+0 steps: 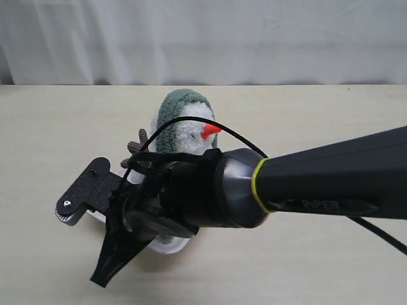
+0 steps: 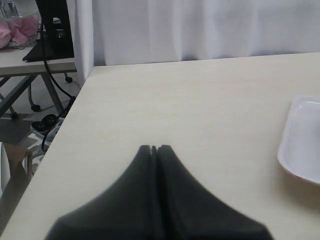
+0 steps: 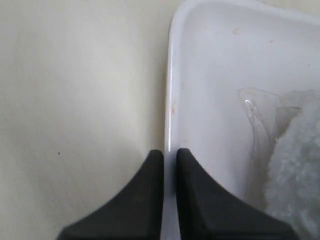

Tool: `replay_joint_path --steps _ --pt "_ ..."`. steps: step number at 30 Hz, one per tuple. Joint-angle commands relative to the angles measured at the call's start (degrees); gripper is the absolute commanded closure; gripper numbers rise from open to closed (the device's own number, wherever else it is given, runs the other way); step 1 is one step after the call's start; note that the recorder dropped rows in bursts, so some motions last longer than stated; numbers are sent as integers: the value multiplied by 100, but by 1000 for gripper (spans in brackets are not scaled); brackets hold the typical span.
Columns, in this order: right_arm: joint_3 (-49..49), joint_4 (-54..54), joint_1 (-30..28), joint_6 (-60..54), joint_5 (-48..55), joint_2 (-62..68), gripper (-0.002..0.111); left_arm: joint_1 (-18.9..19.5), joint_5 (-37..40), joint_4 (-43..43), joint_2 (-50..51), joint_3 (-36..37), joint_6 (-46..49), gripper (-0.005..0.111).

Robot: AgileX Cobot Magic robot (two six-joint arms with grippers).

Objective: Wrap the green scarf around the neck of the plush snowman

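The plush snowman (image 1: 191, 135) stands on a white tray (image 1: 166, 245) mid-table, its orange nose (image 1: 211, 131) pointing right. The green scarf (image 1: 170, 113) lies over the top and side of its head like a hood. The neck is hidden behind my right arm (image 1: 305, 183), which reaches across in front of the toy. My right gripper (image 3: 170, 152) is shut on the tray's rim (image 3: 169, 100), one finger inside and one outside, with fluffy white plush (image 3: 295, 170) close by. My left gripper (image 2: 155, 148) is shut with nothing in it, held well above bare table.
A brown twig arm (image 1: 138, 143) sticks out on the snowman's left. A clear plastic piece (image 3: 260, 117) lies in the tray beside the plush. In the left wrist view the tray (image 2: 300, 145) sits beside the gripper, and the table edge (image 2: 70, 117) drops off toward a floor with cables.
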Motion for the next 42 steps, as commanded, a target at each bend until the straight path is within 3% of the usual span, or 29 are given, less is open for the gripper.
replay_joint_path --steps 1,12,21,32,42 --pt "-315 116 -18 178 -382 158 104 5 -64 -2 -16 21 -10 107" --pt "-1137 116 -230 348 61 892 103 5 -64 -2 -16 21 -10 107" --pt "-1137 116 -217 348 590 811 70 5 -64 -2 -16 21 -10 107" --pt "-1137 116 299 329 1731 -305 69 5 -64 -2 -16 21 -10 107" --pt "-1137 121 -939 652 2502 -1504 69 5 -64 -2 -16 21 -10 107"
